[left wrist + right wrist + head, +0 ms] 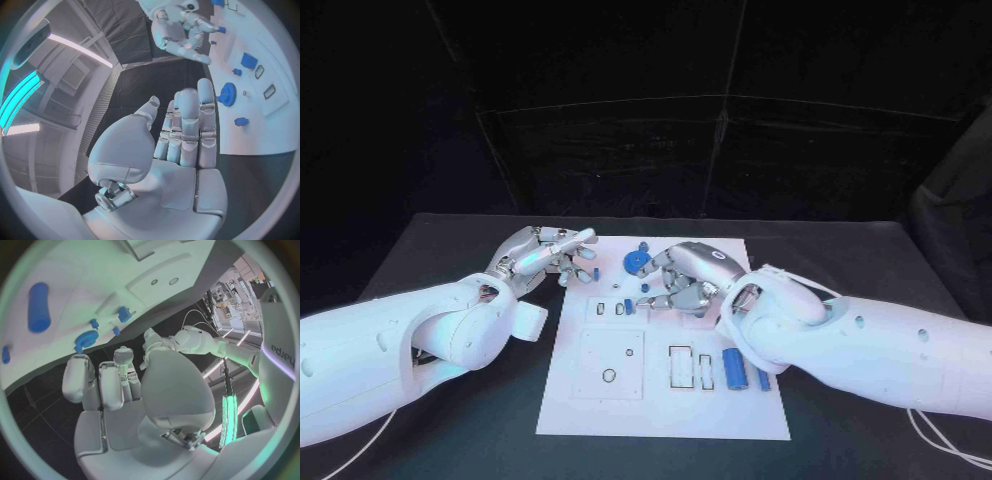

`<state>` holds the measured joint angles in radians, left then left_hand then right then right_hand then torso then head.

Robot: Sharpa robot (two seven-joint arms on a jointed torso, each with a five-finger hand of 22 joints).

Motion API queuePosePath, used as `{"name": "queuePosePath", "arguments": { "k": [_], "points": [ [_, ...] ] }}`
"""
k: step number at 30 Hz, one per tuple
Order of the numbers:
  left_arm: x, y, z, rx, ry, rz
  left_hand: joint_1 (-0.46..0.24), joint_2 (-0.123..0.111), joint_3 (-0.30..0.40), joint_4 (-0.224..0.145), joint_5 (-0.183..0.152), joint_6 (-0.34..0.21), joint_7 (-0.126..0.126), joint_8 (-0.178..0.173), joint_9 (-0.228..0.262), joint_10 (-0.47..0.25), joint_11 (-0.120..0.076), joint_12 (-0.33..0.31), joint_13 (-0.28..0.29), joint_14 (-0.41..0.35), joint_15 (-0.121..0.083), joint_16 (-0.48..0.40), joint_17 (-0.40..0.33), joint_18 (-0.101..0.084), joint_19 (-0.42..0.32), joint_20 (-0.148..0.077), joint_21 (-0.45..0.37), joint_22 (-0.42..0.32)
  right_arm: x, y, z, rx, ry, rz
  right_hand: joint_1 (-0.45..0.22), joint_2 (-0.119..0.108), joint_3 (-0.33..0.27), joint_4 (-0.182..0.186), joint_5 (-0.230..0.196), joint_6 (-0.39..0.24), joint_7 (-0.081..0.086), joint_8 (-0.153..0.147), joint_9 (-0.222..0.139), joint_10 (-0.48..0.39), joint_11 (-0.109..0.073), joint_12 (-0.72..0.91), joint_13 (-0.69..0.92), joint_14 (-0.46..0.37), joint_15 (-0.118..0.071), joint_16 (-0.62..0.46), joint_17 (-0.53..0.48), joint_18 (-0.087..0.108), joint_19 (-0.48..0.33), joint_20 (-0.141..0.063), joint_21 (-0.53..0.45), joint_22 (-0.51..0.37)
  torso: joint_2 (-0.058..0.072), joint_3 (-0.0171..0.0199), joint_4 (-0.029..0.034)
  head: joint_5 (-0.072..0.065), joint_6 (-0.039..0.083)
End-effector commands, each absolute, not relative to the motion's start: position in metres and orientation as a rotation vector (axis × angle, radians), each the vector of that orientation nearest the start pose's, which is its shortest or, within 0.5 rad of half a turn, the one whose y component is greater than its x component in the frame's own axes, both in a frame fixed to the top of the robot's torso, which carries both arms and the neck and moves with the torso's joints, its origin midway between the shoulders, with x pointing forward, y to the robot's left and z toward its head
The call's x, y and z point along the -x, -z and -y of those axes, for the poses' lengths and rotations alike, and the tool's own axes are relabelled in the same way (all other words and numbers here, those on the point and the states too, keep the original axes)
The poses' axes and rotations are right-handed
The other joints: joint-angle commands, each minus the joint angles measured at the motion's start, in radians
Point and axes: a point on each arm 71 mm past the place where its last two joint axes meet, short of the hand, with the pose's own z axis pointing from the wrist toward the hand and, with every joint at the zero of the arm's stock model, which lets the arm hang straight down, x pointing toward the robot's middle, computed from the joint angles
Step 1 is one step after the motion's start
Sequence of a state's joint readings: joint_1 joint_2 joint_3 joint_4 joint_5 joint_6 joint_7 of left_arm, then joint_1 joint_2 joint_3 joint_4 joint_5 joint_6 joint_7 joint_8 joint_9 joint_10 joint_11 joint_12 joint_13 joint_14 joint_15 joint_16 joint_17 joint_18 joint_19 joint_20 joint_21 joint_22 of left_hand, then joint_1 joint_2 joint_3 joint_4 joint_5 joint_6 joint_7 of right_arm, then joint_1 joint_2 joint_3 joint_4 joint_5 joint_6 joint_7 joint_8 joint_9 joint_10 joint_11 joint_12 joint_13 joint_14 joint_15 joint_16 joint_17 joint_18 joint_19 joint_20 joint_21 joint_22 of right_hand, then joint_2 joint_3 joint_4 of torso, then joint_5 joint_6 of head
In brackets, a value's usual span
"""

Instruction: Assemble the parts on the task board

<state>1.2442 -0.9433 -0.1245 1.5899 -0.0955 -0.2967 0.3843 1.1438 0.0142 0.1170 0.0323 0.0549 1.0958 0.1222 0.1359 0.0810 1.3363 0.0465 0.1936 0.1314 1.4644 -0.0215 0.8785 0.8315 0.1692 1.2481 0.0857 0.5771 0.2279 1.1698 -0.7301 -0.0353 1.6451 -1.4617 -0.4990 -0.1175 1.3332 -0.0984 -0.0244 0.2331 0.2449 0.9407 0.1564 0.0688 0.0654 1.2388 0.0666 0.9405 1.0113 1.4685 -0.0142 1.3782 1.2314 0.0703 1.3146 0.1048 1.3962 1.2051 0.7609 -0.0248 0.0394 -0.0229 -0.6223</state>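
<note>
Cylinders, two blue ones (734, 370), lie nearest me on the task board (589, 420), side by side and just beside my right forearm, untouched; I judge they wait there for a later step. Beside them sit pale rectangular slots (681, 366) and a raised square panel (609, 364).

Farther up the board, my right hand (692, 277) hovers low over the small blue pieces (629, 306) near the middle. Its fingers curl downward, but I cannot tell whether they grip anything; the wrist view shows nothing in the palm.

My left hand (540, 252) hovers over the board's left edge, fingers straight and apart, holding nothing, probably parked clear so the right can work.

Between the hands, toward the far edge, the blue gear (636, 262) stands on the board, with a small blue peg (596, 274) just beside the left fingertips.
</note>
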Motion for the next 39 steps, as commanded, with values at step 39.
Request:
{"name": "queuePosePath", "arguments": {
  "k": [39],
  "points": [
    [-0.522, 0.186, -0.149, 0.156, 0.324, -2.364, -0.025, 0.071, -0.347, 0.240, -0.005, -0.109, -0.064, 0.400, 0.261, -0.089, -0.061, 0.813, 0.765, 0.106, -0.058, 0.692, 0.739, -0.107, 0.229, -0.058, 0.799, 0.993, -0.481, 0.135, 0.228, -0.275, -0.881, -1.545, 0.033, 0.024, -0.085, 0.006, 0.121, -0.004, -0.007, 0.017, 0.003, -0.036, -0.006, -0.054, -0.080, 0.010, 0.001, -0.091, -0.099, 0.031, -0.061, -0.006, -0.070, -0.102, -0.044, 0.0262, -0.0080, 0.033, -0.035]
  ]
}}
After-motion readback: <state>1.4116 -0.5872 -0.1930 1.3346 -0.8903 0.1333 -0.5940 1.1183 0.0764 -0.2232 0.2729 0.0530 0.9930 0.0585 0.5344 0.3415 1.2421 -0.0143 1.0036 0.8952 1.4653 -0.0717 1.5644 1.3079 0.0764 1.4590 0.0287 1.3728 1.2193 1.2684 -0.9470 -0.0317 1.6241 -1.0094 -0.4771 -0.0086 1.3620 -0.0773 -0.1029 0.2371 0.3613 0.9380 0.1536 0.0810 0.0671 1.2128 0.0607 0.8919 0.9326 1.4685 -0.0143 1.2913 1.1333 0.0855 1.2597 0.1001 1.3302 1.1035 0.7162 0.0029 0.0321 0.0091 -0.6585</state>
